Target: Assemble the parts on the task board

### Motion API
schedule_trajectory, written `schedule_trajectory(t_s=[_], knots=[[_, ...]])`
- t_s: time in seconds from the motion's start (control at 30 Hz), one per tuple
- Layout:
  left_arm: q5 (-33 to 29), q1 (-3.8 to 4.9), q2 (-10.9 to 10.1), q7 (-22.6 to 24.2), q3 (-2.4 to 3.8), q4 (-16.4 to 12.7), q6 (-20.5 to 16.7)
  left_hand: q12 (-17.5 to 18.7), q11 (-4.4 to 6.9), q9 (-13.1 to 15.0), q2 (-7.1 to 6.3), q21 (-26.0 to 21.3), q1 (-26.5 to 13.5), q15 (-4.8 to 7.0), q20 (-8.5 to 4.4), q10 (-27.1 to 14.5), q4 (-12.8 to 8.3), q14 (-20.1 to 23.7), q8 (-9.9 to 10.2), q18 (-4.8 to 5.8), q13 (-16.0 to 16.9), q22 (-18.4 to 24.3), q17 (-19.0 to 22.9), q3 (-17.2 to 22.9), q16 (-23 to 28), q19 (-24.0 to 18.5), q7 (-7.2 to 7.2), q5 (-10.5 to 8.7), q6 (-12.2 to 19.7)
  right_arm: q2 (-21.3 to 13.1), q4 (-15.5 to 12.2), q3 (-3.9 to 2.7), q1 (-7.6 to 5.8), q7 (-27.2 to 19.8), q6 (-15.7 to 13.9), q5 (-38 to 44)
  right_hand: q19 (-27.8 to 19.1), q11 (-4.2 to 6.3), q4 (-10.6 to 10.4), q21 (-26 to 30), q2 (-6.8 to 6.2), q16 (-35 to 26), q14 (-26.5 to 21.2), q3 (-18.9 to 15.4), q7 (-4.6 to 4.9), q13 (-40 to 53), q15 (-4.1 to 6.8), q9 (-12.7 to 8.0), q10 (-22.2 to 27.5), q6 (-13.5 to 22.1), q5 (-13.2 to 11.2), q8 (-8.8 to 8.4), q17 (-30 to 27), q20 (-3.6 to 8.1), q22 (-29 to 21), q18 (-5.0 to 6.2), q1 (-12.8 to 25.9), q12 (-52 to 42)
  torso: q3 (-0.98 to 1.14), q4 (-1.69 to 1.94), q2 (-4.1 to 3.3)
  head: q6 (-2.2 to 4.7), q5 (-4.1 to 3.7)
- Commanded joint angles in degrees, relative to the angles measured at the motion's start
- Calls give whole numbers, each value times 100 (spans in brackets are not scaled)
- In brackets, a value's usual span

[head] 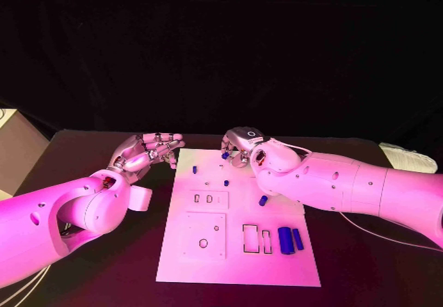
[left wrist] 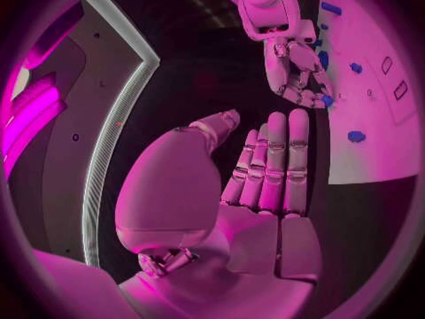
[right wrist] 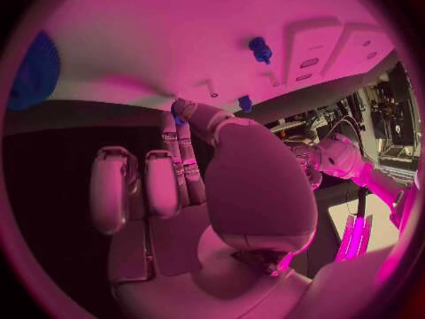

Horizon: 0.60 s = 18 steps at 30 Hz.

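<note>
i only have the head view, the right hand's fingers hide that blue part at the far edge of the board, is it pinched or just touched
Observer: Pinched, it looks like. The right wrist view shows the blue part between the thumb tip and a fingertip of the right hand, at the edge of the task board.
Operator: ok and is the left hand holding anything, looks curled from here
Observer: No. The left wrist view shows the left hand with an empty palm, its fingers straight and side by side.

text: none legible | labels: none | numbers: none | signs: none
</note>
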State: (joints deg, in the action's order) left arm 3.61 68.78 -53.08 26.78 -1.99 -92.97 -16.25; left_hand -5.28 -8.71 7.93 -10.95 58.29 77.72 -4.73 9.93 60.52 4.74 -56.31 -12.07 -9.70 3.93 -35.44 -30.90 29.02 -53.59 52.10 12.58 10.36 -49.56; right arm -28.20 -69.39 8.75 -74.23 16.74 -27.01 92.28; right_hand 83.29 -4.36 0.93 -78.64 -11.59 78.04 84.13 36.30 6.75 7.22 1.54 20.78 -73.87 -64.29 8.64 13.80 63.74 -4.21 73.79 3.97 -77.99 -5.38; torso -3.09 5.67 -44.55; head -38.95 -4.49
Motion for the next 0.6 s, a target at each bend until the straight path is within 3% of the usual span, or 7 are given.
schedule_trajectory(t_s=[0.03,0.17,0.27,0.47,0.6], knots=[[15,9,4,26,6,-11,80,28,-29,7,13,17,-11,-1,17,-24,11,23,-22,-85,1,-6,-10,38,-36,-38,19,-31,27,11,7,13,21,-23,145,50,-9,162,-2,-9,69,13,134,14,23,57,25,32,-145,39,-2,12,-10,15,1,-55,1,10,-4,-3,-3,2,1],[15,9,4,16,6,-10,79,28,-29,7,13,18,-11,-1,17,-24,11,23,-22,-85,1,-6,-10,38,-36,-38,19,-31,27,30,53,13,20,-54,168,16,-116,15,-55,146,-47,-35,96,26,152,-14,-94,12,239,440,38,-202,-148,-70,-192,-17,175,193,-4,-6,-5,1,3],[15,9,5,12,6,-8,79,28,-30,9,12,40,-9,-1,20,-27,3,31,-24,-86,2,-19,-10,48,-47,-55,18,-33,31,44,85,13,19,-70,191,2,-296,-60,-87,431,-164,-152,25,50,189,-113,-161,-5,578,687,-7,-352,-392,-139,-554,62,267,192,-3,-7,-5,0,-1],[14,9,11,8,6,-1,78,28,-30,9,12,40,-9,-1,20,-27,3,31,-24,-86,2,-19,-10,48,-47,-55,18,-33,31,62,126,14,18,-97,256,-9,-591,-135,-103,959,-276,-429,-119,40,216,-289,-218,-8,1055,947,-98,-509,-896,-207,-1182,195,298,169,-4,-3,-9,-12,-8],[14,9,11,6,6,1,77,28,-30,9,12,40,-9,-1,20,-27,3,31,-24,-86,2,-19,-10,48,-47,-55,18,-33,31,56,129,15,17,-107,271,-11,-652,-145,-102,1088,-292,-482,-139,7,220,-321,-224,-12,1138,1004,-110,-546,-986,-216,-1326,223,290,157,-3,0,-7,-14,-13]])
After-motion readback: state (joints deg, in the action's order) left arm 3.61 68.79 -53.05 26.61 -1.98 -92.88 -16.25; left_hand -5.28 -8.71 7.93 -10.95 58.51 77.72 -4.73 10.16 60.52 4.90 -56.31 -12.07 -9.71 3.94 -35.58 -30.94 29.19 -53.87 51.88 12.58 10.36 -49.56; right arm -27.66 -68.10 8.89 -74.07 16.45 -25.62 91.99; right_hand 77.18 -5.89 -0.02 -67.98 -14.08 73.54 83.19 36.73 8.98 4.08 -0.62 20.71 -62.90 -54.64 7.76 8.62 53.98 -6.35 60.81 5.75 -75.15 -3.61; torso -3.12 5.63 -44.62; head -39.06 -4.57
